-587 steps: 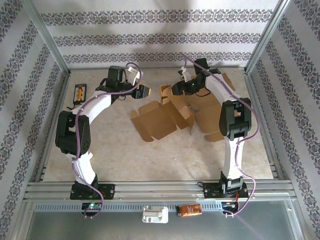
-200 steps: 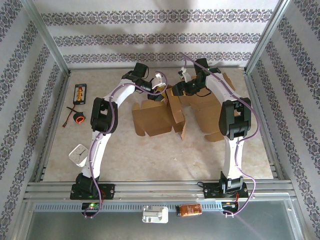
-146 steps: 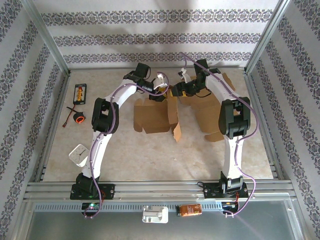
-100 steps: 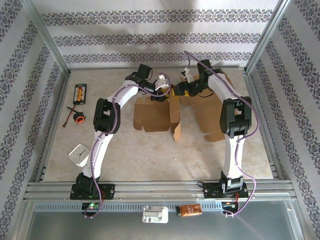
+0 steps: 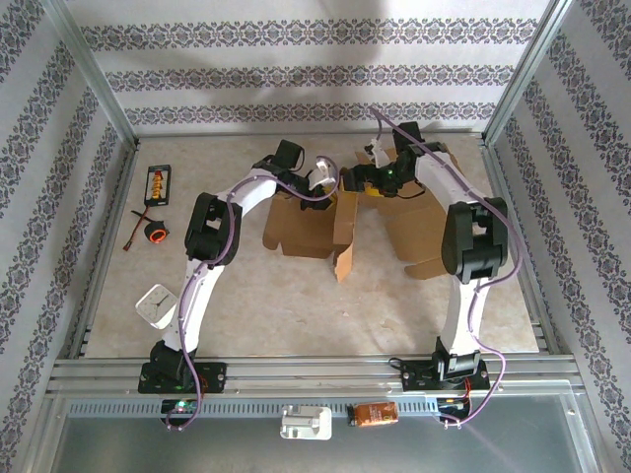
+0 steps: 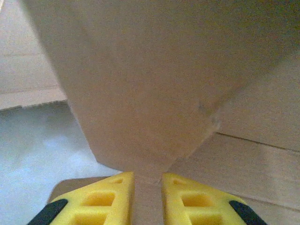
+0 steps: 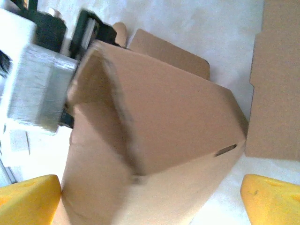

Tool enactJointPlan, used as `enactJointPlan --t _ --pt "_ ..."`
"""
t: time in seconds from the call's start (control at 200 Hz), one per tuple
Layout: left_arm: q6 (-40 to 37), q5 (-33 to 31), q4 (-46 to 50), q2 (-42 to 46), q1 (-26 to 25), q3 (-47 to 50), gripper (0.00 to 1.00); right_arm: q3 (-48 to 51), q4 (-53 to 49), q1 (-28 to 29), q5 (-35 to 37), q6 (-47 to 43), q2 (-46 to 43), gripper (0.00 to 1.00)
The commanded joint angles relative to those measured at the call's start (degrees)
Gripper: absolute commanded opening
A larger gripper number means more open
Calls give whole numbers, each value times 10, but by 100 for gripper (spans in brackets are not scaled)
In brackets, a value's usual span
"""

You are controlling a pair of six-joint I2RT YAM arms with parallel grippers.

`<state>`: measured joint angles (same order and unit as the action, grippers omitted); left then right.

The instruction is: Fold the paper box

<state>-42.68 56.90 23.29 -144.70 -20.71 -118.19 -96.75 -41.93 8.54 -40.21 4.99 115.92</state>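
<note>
left claw nearly closed around paper box flap, grip unclear; right claw gaped wide beside the box, held nothing.

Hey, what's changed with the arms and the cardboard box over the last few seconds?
The left arm moved down to the paper box, and the left gripper closed on a flap at its far edge. The right gripper, half open there before, opened wide. The box's right panel stayed raised. The second cardboard sheet under the right arm stayed put.
</note>
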Motion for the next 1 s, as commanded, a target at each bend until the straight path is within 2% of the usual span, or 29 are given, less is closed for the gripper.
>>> enactJointPlan --t 0.0,0.15,0.225,0.365,0.43,0.515,0.58,0.69,0.759,0.994 --pt "39 0 -95 58 -10 39 19 34 32 12 61 70 -50 98" --pt "81 -14 -172 86 -10 96 13 66 21 28 157 125 -91 98" --pt "101 -20 -216 103 -10 134 11 83 9 48 238 135 -112 98" --pt "126 -37 -270 127 -12 185 10 101 0 79 303 137 -128 98" --pt "133 -42 -284 132 -11 200 10 104 5 82 300 137 -122 98" --pt "152 -48 -312 142 -11 225 10 105 14 78 263 133 -113 95" --pt "173 -62 -337 155 -12 250 10 97 2 79 278 127 -106 94" --pt "218 -89 -403 183 -11 304 10 90 -16 82 334 107 -104 81" --pt "243 -101 -440 202 -11 338 10 84 -25 84 363 82 -103 70" --pt "309 -176 -494 275 -12 426 13 33 -99 112 481 4 -93 51"
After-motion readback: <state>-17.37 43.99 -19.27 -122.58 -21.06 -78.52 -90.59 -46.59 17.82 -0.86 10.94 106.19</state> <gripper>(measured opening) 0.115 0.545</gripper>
